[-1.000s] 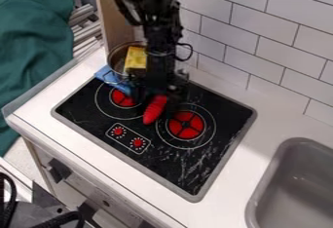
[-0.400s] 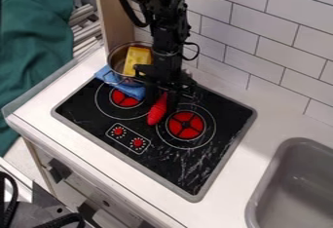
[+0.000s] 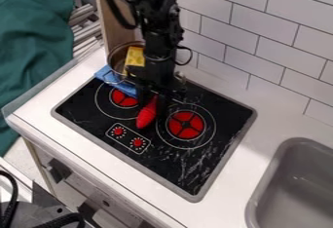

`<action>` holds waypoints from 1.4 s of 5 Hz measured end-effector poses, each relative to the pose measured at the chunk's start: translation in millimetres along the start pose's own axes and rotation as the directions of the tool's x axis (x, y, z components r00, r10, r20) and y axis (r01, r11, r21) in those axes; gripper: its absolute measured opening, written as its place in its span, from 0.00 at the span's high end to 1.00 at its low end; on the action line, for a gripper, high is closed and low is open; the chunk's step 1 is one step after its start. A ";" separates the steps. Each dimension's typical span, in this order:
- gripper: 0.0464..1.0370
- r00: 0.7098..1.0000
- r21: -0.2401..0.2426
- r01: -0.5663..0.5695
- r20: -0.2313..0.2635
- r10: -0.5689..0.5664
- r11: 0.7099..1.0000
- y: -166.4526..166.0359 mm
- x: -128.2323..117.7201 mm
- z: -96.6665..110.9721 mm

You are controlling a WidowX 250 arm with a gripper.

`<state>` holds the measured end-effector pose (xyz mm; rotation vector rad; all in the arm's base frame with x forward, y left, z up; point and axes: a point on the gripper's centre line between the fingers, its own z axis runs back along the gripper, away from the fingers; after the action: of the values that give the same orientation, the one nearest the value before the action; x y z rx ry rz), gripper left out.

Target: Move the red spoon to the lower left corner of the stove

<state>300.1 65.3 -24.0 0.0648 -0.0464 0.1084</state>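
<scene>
Between the two burners, my gripper (image 3: pixel 155 98) hangs low over the black stove (image 3: pixel 189 166), shut on the red spoon (image 3: pixel 147 116). The spoon's rounded red end points down and slightly left, just above the control dials. Its upper part is hidden among the dark fingers. Whether the spoon touches the stove surface I cannot tell.
At the stove's back left corner stands a metal pot (image 3: pixel 118 56) with a yellow block (image 3: pixel 135 59) in it. A blue cloth (image 3: pixel 106 74) lies against the pot, partly on the stove. The grey sink (image 3: pixel 296 188) is at the right, a tiled wall behind.
My gripper and the red spoon first shifted slightly right, then moved left and a little toward the stove's front edge. The pot and the stove stayed put.
</scene>
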 end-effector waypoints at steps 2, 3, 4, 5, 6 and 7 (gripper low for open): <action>0.68 0.996 0.041 -0.073 0.058 0.070 0.996 57.5 -29.5 56.1; 0.68 0.986 0.027 -0.167 -0.014 0.167 0.986 104.6 -53.7 34.1; 0.68 0.983 0.044 -0.170 -0.063 0.173 0.984 135.0 -69.0 17.2; 0.68 0.984 0.039 -0.153 -0.089 0.156 0.987 137.4 -74.0 5.8; 0.68 0.986 0.027 -0.128 -0.106 0.130 0.991 143.3 -81.2 -11.3; 0.61 0.987 0.017 -0.111 -0.113 0.112 0.994 144.9 -79.7 -21.0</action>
<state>206.0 201.9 -39.9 0.0663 0.0643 0.2241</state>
